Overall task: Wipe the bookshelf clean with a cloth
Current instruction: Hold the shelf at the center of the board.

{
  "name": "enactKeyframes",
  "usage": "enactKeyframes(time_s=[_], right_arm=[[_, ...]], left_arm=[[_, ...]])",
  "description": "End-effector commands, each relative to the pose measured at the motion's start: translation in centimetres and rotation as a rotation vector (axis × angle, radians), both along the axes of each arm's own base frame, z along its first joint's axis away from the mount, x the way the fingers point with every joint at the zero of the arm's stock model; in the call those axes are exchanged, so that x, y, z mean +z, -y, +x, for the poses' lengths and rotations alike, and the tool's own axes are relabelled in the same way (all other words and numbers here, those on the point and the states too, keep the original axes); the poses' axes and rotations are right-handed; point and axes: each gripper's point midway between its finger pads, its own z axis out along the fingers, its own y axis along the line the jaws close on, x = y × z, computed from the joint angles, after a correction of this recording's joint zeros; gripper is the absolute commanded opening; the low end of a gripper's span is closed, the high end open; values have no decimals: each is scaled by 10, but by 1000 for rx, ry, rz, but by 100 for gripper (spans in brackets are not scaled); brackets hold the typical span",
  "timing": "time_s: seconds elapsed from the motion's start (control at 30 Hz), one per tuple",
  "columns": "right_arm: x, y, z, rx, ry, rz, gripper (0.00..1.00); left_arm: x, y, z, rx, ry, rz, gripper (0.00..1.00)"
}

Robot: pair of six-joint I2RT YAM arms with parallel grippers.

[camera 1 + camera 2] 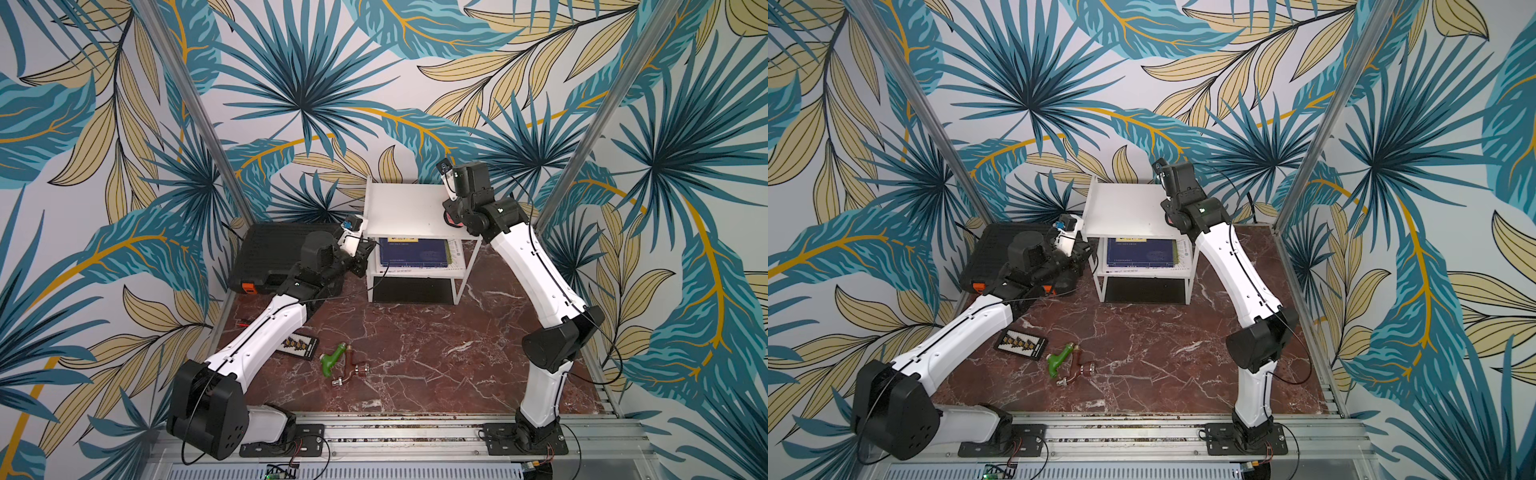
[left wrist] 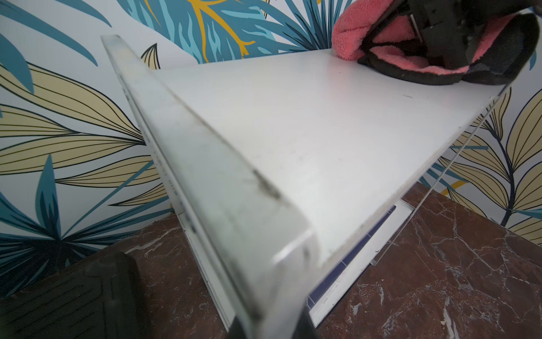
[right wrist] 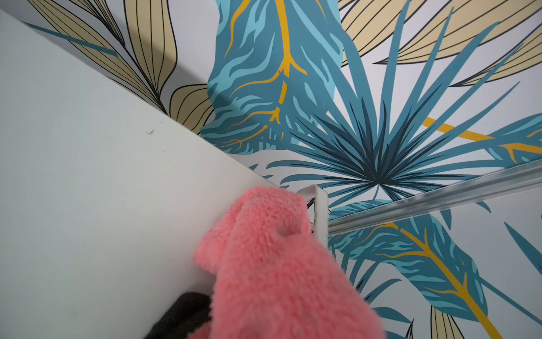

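My right gripper [image 2: 437,44] was clamped on the pink cloth [image 3: 278,264], pressing it onto the bookshelf [image 1: 407,208] top board at its right edge. My left gripper [image 1: 360,254] was pinched shut on the bookshelf's left rim.

Fluffy pink cloth [image 3: 278,264], smooth matt white bookshelf [image 2: 322,132]

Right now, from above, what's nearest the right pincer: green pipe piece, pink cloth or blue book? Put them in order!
1. pink cloth: held in the right pincer, on the bookshelf top.
2. blue book: lower shelf, beneath.
3. green pipe piece: out front on the table.
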Motion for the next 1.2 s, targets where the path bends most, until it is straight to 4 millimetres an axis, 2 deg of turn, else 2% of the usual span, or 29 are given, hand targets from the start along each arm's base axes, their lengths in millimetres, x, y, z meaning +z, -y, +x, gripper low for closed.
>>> enactKeyframes(time_s=[0.0,0.07,0.1,0.17,0.3,0.37,0.5,0.6,0.73,0.83,0.87,0.97,1.17], right_arm=[[-79,11,11,-46,-223,-87,0],[-91,8,31,-71,-226,-111,0],[-103,7,42,-83,-237,-126,0],[-102,3,61,-106,-201,-105,0],[-131,-18,91,-76,-181,-34,0],[-149,-45,98,6,-199,54,0],[-169,-128,101,250,-218,258,0],[-172,-190,90,424,-244,447,0],[-168,-241,65,594,-345,708,0],[-154,-271,25,770,-416,691,0],[-144,-280,1,848,-442,648,0],[-131,-277,-39,948,-504,538,0],[-108,-226,-91,999,-580,271,0]], left_arm=[[-23,-31,12,126,-117,-13,0],[-25,-30,14,126,-120,-10,0],[-26,-30,14,123,-123,-8,0],[-28,-29,15,121,-131,-7,0],[-34,-29,14,119,-138,7,0],[-38,-29,15,116,-146,13,0],[-42,-25,19,105,-163,7,0],[-43,-21,21,90,-179,-14,0],[-43,-16,21,67,-192,-45,0],[-44,-15,22,69,-196,-48,0],[-44,-16,22,75,-196,-49,0],[-43,-19,21,91,-193,-44,0],[-39,-24,18,110,-181,-38,0]])
